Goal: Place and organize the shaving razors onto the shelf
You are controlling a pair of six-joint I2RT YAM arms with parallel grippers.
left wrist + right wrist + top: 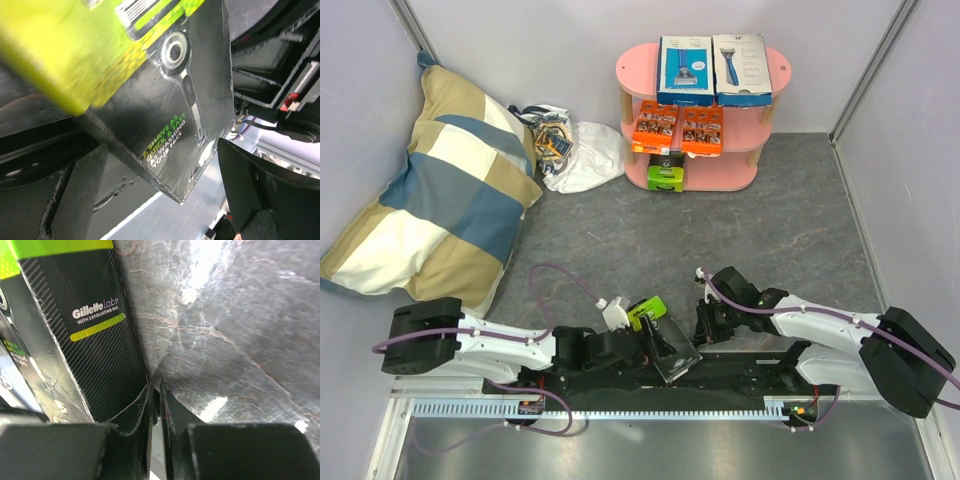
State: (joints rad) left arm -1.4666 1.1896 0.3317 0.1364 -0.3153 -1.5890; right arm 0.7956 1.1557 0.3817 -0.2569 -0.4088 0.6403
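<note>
A black razor box with a lime-green end (665, 345) lies tilted on the floor between the two arms. My left gripper (652, 347) is open wide, and the box (165, 115) fills the space between its fingers (270, 195) without being clamped. My right gripper (705, 322) is shut and empty, its tips (156, 390) on the floor against the box's black side (95, 340). The pink shelf (630, 70) stands far back. A blue box (685, 70) and a white box (741, 68) are on top. Two orange cards (656, 125) (702, 128) rest on the middle board, and a lime-green box (666, 175) sits at the bottom.
A large checked pillow (430, 190) leans in the left corner. A white plastic bag (570, 145) of small items lies left of the shelf. Walls close in on both sides. A slotted rail (600, 408) runs along the near edge by the arm bases.
</note>
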